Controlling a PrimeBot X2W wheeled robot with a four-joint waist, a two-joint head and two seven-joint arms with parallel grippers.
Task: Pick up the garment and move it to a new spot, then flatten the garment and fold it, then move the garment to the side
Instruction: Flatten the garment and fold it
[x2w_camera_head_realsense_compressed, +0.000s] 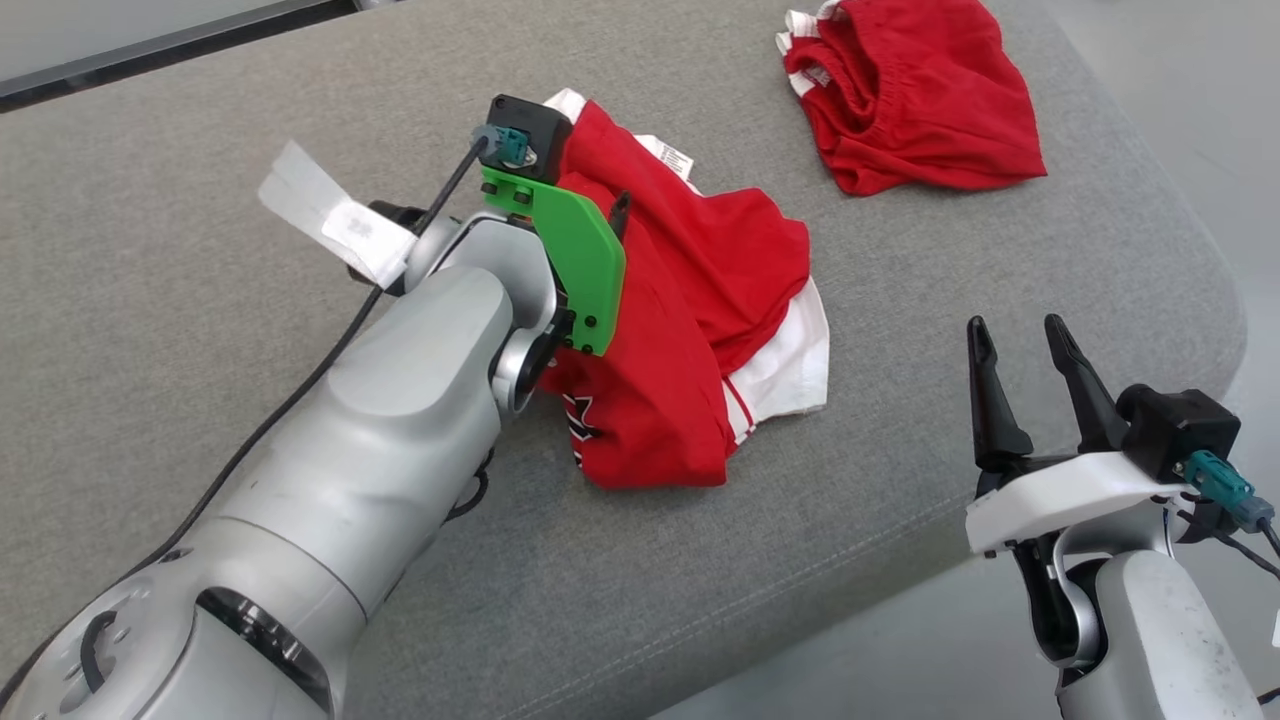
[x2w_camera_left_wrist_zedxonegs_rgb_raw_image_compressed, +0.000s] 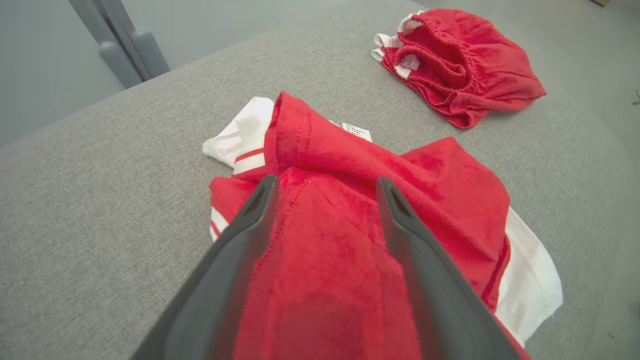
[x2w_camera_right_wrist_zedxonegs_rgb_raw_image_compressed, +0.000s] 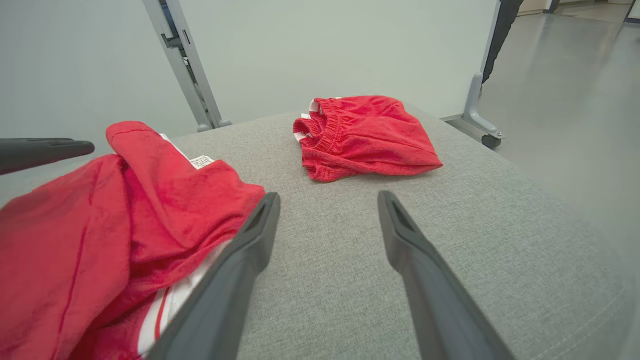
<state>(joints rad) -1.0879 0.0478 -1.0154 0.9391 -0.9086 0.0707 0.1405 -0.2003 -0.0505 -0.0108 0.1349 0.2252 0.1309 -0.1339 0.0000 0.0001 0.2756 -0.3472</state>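
Garment: red with white panels, crumpled in a heap mid-cushion, one red fold raised along its far side. A white hem sticks out at its right, another white corner at the far left. A small label shows on the far edge.

Left gripper: your fingers stand wide apart, nothing held. They straddle the raised red fold from above. You cannot tell from these views whether the tips touch the cloth. The forearm crosses the near-left part of the cushion and covers the garment's left edge in the head view.

Right gripper: fingers spread, nothing between them. It sits at the near-right of the cushion, fingers over grey fabric and the wrist out past the near edge, over the floor. The garment's white hem lies just to its left, apart from the fingers.

Shorts: a second red piece, bunched at the far-right corner, well apart from the garment.

Room: you have a band of bare cushion between garment and shorts. A wide bare stretch runs left of the garment to the far-left edge. A narrower bare strip lies on the right, between the white hem and the cushion's rounded right edge, with floor beyond it. A strip of bare fabric also runs along the near edge.
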